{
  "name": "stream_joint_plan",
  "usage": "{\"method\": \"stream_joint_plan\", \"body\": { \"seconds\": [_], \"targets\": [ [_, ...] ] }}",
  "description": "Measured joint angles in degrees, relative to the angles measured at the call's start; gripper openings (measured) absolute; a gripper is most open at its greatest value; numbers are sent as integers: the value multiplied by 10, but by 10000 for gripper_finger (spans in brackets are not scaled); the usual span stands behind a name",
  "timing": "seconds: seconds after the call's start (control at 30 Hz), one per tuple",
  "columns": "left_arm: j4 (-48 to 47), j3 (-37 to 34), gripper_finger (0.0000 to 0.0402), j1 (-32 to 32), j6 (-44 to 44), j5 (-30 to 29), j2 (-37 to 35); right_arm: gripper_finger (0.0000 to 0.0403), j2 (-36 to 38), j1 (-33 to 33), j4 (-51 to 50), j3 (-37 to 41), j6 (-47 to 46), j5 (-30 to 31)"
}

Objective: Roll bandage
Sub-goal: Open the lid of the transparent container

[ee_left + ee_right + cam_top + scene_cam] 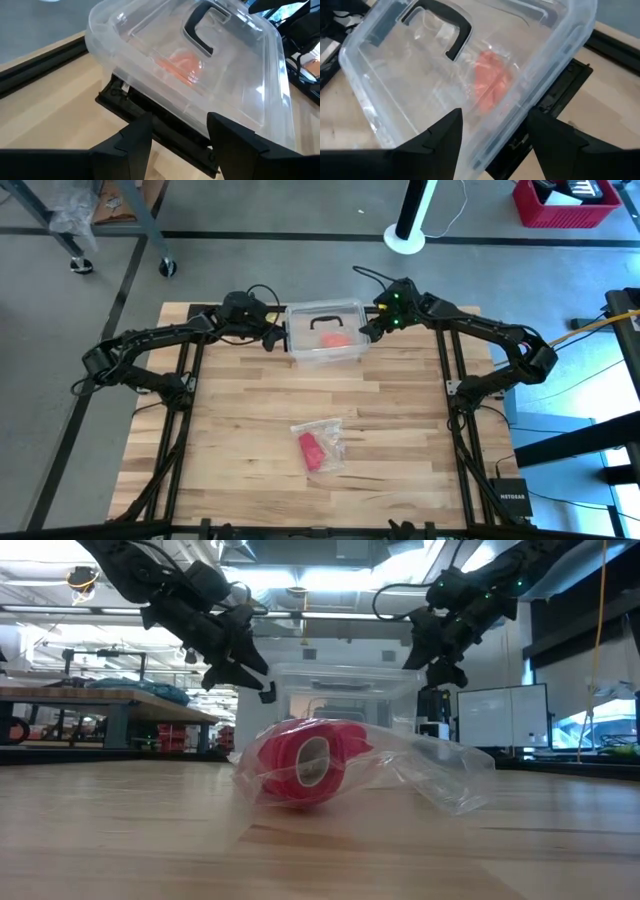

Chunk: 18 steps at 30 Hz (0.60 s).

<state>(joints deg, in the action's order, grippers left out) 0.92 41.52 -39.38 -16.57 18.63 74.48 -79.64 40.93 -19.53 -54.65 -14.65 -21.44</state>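
Wooden table [250,420] under both arms, grey floor around it, workshop benches behind in the low view; clear plastic box [325,332] with a lid and dark handle [327,321] sits at the far middle of the table, an orange-red lump [336,338] inside it.

Left gripper [270,340] hangs just beside the box's left end, fingers [131,145] parted on either side of the box's edge, with the dark latch on that end between them, not clamped on it; whether they touch the box cannot be told; in the low view it hovers above the table [262,688].

Right gripper [364,330] hangs just beside the box's right end, fingers [440,137] parted on either side of the box's edge in its wrist view, not clamped on anything; contact with the box unclear; raised off the table in the low view [432,668].

Bandage [311,451] is a small red roll, lying well apart from both grippers, on the near side of the table, roughly midway between them and toward the front edge; it sits inside a crinkly clear plastic bag [330,435]; low view shows the roll on its side with the open core facing the camera [303,762], bag trailing off to one side [440,775]; neither gripper is near it; box stands between the grippers, bandage in front of the box.
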Motion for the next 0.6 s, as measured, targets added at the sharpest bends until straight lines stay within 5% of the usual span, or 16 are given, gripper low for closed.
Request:
{"method": "stream_joint_plan", "body": {
  "seconds": [0.6],
  "targets": [
    [14, 13, 182, 0, -3, 11, 0, 221, 23, -1, -7, -9, -16, -38]
  ]
}}
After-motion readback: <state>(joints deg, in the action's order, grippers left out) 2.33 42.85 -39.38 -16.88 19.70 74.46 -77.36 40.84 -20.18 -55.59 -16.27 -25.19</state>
